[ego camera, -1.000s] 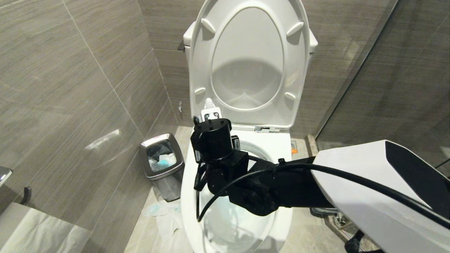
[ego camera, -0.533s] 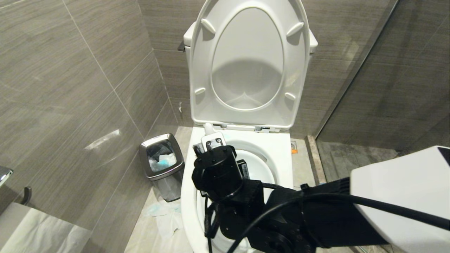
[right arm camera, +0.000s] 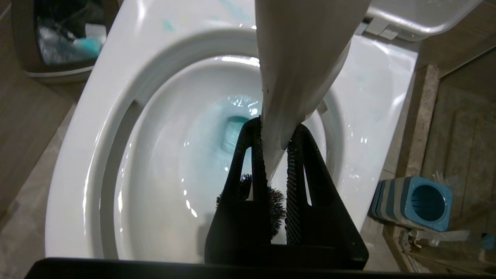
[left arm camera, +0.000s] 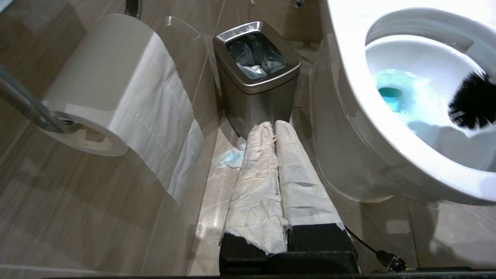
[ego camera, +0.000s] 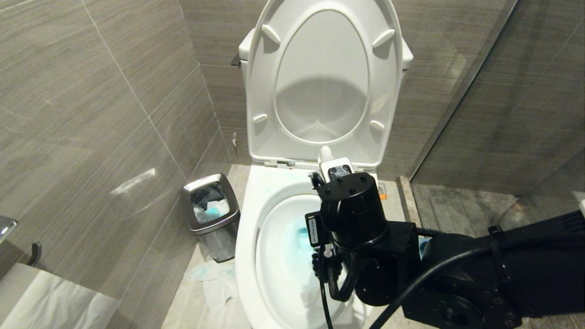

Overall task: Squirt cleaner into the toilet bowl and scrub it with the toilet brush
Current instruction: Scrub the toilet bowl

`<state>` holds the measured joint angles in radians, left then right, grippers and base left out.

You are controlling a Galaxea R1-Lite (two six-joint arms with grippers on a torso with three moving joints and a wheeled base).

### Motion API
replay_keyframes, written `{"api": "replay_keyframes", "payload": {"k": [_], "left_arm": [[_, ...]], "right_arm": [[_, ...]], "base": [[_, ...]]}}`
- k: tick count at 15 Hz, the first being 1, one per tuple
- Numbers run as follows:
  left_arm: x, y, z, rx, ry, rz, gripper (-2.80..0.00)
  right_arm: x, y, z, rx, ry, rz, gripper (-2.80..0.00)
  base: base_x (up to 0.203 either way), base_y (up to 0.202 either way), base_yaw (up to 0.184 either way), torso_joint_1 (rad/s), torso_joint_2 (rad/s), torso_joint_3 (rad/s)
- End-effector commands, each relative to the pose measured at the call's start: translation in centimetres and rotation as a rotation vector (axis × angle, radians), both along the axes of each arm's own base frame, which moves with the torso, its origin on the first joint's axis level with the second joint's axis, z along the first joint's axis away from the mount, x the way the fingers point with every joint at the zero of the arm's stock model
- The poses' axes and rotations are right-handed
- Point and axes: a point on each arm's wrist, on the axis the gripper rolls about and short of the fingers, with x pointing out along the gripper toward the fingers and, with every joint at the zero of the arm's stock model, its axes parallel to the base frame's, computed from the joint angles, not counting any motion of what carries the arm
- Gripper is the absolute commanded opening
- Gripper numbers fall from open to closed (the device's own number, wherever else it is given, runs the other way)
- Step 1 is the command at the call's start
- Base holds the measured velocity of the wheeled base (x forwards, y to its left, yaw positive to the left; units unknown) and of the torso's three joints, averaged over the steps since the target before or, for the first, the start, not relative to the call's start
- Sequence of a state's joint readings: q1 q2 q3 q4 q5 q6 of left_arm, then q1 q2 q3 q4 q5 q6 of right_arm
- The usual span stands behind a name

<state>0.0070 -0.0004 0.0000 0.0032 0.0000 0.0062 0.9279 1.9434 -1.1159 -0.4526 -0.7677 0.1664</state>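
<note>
right gripper (right arm camera: 277, 155) pinches the toilet brush (right arm camera: 302, 58) by its white handle, long axis running from the jaws down into the toilet bowl (ego camera: 249, 256), black bristles low on the wall toward 5 o'clock of the turquoise cleaner (ego camera: 299, 237). left gripper (left arm camera: 276, 128), fingers pressed together, idles by one steel bin (left arm camera: 255, 73). one brush, one bowl, one blue holder (right arm camera: 412, 203).

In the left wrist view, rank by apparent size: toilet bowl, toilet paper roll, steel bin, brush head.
1. toilet bowl, cut off by the frame
2. toilet paper roll, though nearness to the camera inflates it
3. steel bin
4. black bristle head of the toilet brush, partly cut off
</note>
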Motion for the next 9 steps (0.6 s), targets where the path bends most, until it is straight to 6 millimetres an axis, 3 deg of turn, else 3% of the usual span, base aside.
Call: {"api": "replay_keyframes", "payload": {"k": [1,5,9], "left_arm": [[0.0,0.0,0.0,0.000,0.002,0.001,-2.80],[0.0,0.0,0.0,0.000,0.002,0.001,-2.80],[0.0,0.0,0.0,0.000,0.002,0.001,-2.80]], "right_arm": [[1.6,0.7,0.8,0.033,-0.031,-0.027,-2.80],[3.9,3.5,0.8,0.043,-0.068,-0.024,-2.80],[5.6,4.7,-2.5,-0.002,-0.035,-0.033,-2.80]], "base": [[0.000,0.000,0.000,0.000,0.00,0.000],[0.000,0.000,0.000,0.000,0.00,0.000],[0.000,0.000,0.000,0.000,0.00,0.000]]}}
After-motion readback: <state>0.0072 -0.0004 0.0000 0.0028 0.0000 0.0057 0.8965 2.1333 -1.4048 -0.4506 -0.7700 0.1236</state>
